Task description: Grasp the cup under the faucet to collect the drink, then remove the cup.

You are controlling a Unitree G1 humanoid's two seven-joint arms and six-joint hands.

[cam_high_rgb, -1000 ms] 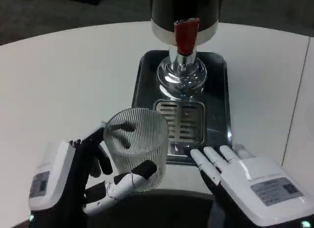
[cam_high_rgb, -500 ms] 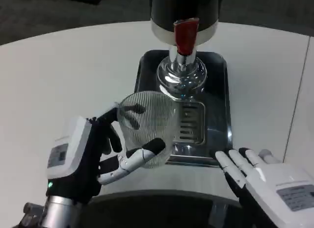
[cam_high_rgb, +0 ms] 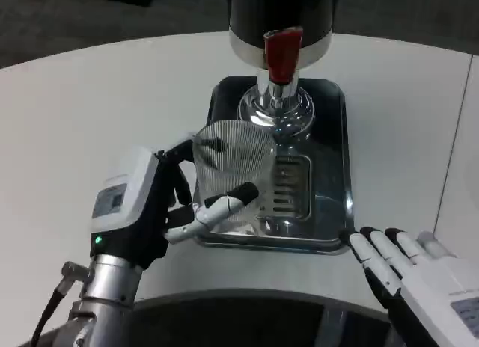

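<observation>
Over the drip tray's (cam_high_rgb: 333, 212) left part, the left hand (cam_high_rgb: 161, 209) grips the ribbed glass cup (cam_high_rgb: 232, 175), fingers wrapped around it, just short of the chrome faucet (cam_high_rgb: 277, 108). Near the tray's front right corner, the right hand (cam_high_rgb: 419, 276) rests with fingers spread, holding nothing.

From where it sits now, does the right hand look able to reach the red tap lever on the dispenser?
Probably yes. The right hand is open and holds nothing, and the tray's right side between it and the red tap lever looks free. The left hand holds the ribbed clear glass cup left of that path.
</observation>
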